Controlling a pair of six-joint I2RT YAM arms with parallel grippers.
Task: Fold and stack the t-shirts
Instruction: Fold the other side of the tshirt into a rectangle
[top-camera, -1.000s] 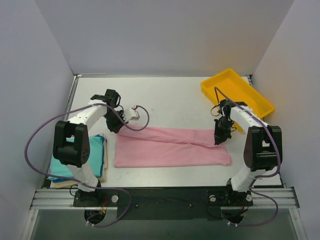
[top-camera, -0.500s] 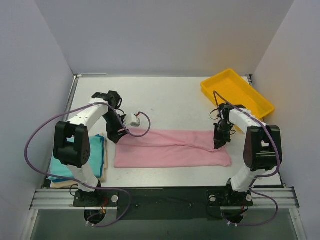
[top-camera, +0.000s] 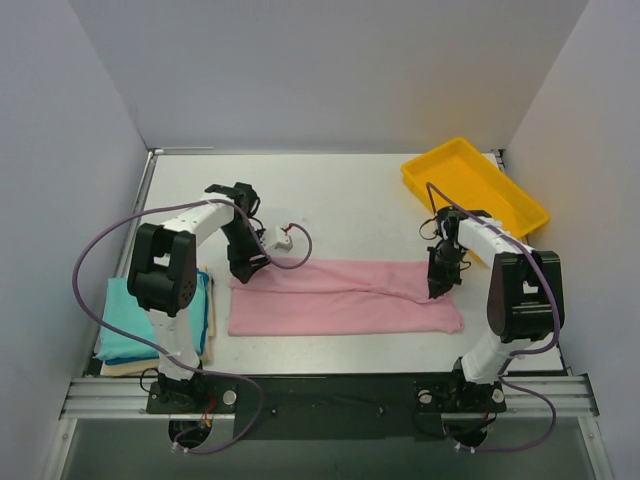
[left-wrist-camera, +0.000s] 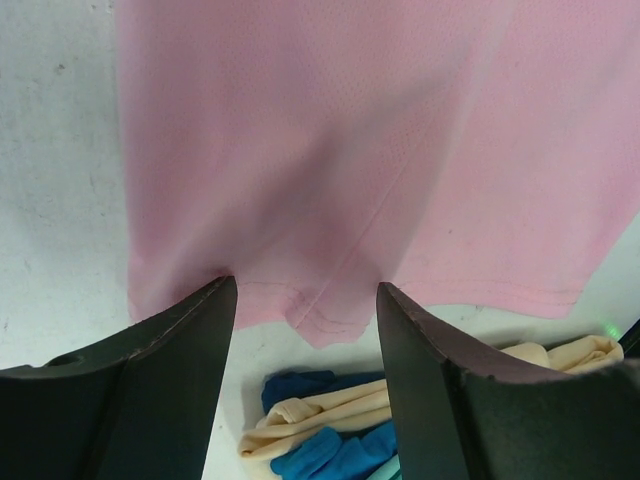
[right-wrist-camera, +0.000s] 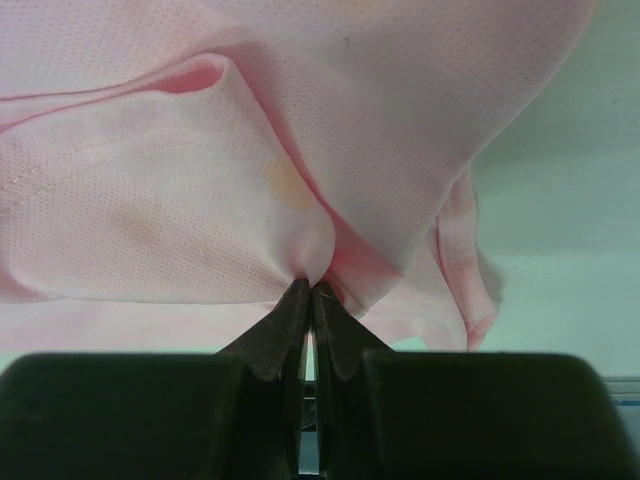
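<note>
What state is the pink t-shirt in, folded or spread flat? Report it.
Folded. The pink t-shirt lies as a long narrow band with layered edges; the right gripper pinches a fold, the left gripper stands open above its end.

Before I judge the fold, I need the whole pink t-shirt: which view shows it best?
Top external: the pink t-shirt lies folded lengthwise, its upper flap reaching only about halfway down. Left wrist shows only one hemmed end; right wrist only the bunched cloth that the right gripper pinches.

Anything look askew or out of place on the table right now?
The pink shirt isn't folded squarely: its upper flap runs slanted, and cloth bunches into a puckered peak where the right gripper pinches it. The left gripper hangs open above the hem.
</note>
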